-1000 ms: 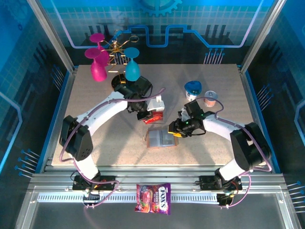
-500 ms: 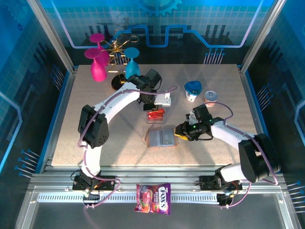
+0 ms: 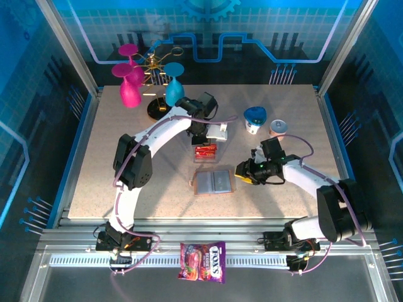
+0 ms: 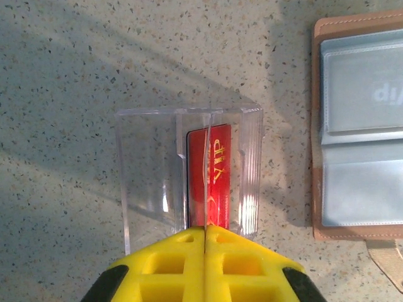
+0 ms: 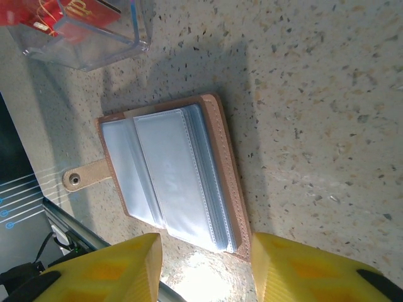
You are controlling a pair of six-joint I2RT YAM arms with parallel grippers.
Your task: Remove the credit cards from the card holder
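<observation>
Status: credit cards (image 3: pixel 206 151) in clear box (image 4: pixel 151 170), card holder (image 3: pixel 214 182) open

L gripper (image 4: pixel 204 242): yellow fingers (image 4: pixel 164 264) pressed flat together, tips over the near wall of the clear box in L wrist cam. One red card w/ gold script stands on edge inside the box, in its right-hand part in that cam. Can't tell the card count from there. Top cam shows a red stack in the box.

R gripper (image 5: pixel 204 270): jaws apart, medium gap, clamped on nothing. In R wrist cam the card holder lies flat ahead of the fingers. It is spread open, grey-blue pockets up, brown rim, strap tab w/ snap sticking out one side. Its near corner sits just beside one finger; touching or not, can't tell.

Layout, top cam:
- Card holder approx ctr of table (image 3: pixel 126 176); clear box just behind it, apart.
- R gripper just beside the holder's right edge.
- Pink glass (image 3: pixel 129 88), teal glass (image 3: pixel 175 93) and gold rack (image 3: pixel 154 61) at far left.
- Blue cup (image 3: pixel 254 118) and pink cup (image 3: pixel 278 129) far right of ctr.
- Candy packet (image 3: pixel 203 261) on slotted rail (image 3: pixel 82 259) in front of the table, btwn the arm bases.
</observation>
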